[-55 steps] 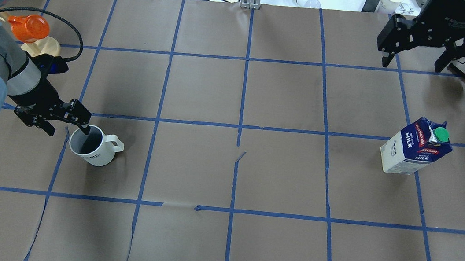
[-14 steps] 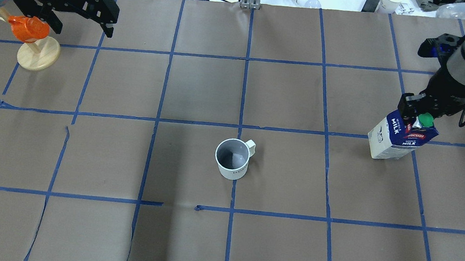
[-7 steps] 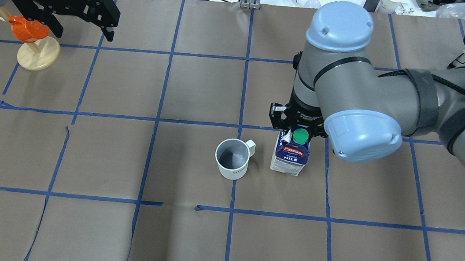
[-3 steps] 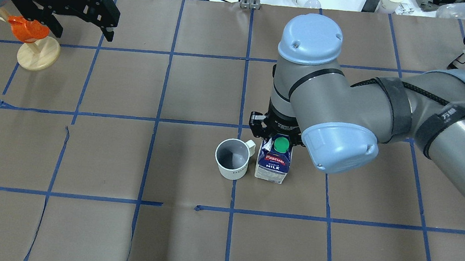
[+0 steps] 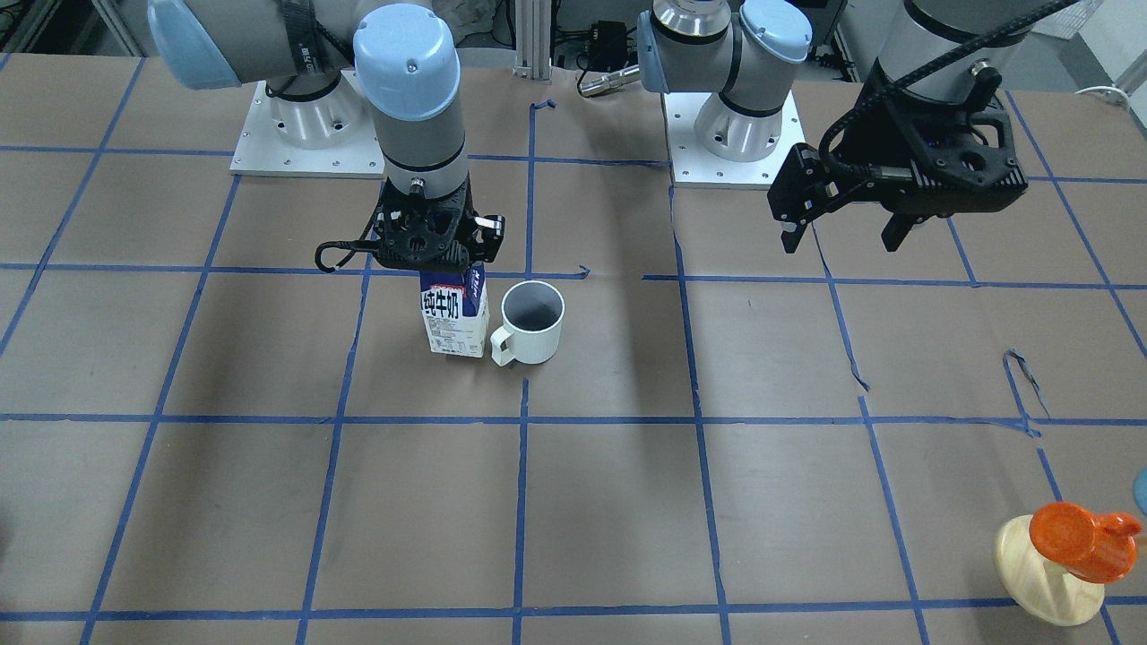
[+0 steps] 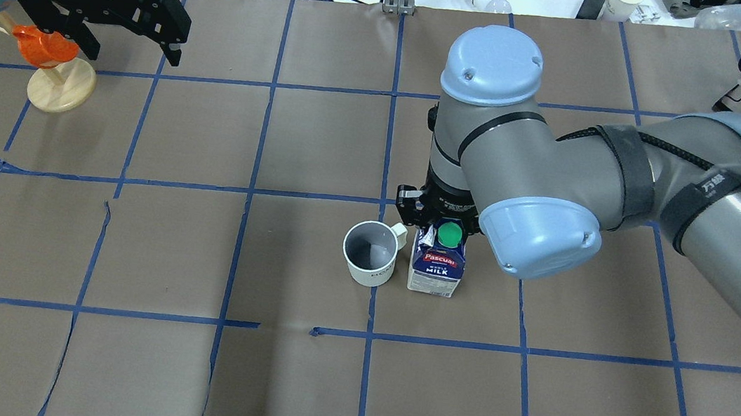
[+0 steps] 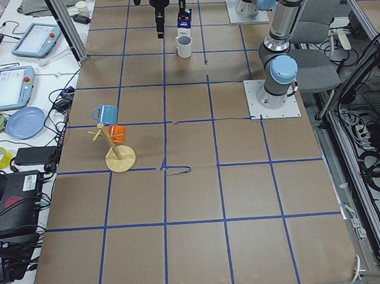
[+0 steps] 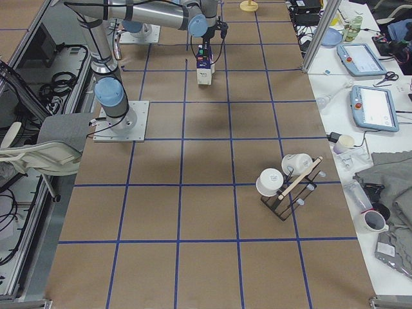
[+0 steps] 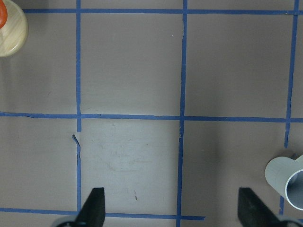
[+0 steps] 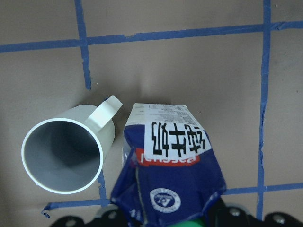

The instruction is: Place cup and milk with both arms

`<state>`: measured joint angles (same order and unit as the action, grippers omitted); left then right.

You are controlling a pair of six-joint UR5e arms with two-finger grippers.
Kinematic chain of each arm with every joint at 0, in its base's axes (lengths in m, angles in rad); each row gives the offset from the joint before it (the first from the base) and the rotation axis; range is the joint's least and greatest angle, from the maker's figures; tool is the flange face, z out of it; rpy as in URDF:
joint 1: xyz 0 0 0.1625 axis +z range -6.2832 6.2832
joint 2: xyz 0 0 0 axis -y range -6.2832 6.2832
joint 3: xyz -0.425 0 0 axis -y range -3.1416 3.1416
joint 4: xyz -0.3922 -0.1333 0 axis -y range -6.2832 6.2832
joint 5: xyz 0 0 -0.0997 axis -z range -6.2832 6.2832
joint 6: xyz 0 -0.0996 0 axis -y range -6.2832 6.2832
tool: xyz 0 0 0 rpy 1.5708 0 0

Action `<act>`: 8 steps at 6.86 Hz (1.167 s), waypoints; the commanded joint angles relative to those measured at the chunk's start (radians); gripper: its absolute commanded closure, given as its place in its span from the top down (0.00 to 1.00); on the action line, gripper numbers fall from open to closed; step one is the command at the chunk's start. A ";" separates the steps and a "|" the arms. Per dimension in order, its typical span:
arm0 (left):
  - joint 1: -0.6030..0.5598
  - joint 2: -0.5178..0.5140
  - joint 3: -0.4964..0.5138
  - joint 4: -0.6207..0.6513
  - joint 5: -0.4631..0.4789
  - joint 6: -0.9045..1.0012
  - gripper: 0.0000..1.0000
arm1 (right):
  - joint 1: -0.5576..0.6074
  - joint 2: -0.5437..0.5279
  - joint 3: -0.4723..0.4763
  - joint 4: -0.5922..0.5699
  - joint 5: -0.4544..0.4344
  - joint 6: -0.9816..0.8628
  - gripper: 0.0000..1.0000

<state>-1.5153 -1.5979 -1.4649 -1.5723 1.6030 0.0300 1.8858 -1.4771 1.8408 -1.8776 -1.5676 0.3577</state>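
"Since two seconds ago the milk carton [image 6: 435, 267] has crossed from the table's [image 6: 181, 368] right side to the middle. In the overhead view it now stands just beside the cup [image 6: 370, 254], at its three o'clock."

"Touching?"

"The handle points toward one o'clock, at the carton. The right wrist camera seems to show a thin gap, but I cannot be sure."

"What's done, then?"

"The cup stands upright at mid-table with nothing holding it. The carton looks upright and set down. I judge that only letting go and pulling back remain."

"And the right gripper [image 6: 439, 215]?"

"It points straight down, opening at the carton's top ridge, and the right arm [image 6: 730, 217] reaches in from three o'clock."

"The left gripper [image 6: 131, 51]?"

"Empty, fingers spread wide. It hangs well apart at the cup's ten o'clock, near the wooden stand [image 6: 62, 84] with its orange mug [image 6: 42, 46]."
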 commanded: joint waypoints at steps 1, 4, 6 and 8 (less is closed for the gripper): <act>0.000 -0.001 0.000 0.000 -0.002 0.001 1.00 | 0.003 0.001 0.002 0.002 -0.005 -0.032 0.56; 0.000 -0.001 -0.002 0.000 -0.005 0.001 1.00 | 0.003 0.000 0.000 0.000 -0.015 -0.101 1.00; 0.000 -0.004 0.000 0.000 -0.006 0.001 1.00 | -0.013 -0.023 -0.072 0.024 -0.017 -0.103 1.00; 0.000 -0.004 0.000 0.000 0.002 0.002 1.00 | -0.019 -0.028 -0.286 0.261 -0.016 -0.112 1.00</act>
<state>-1.5156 -1.6004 -1.4652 -1.5723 1.6023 0.0317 1.8707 -1.5007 1.6783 -1.7508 -1.5848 0.2521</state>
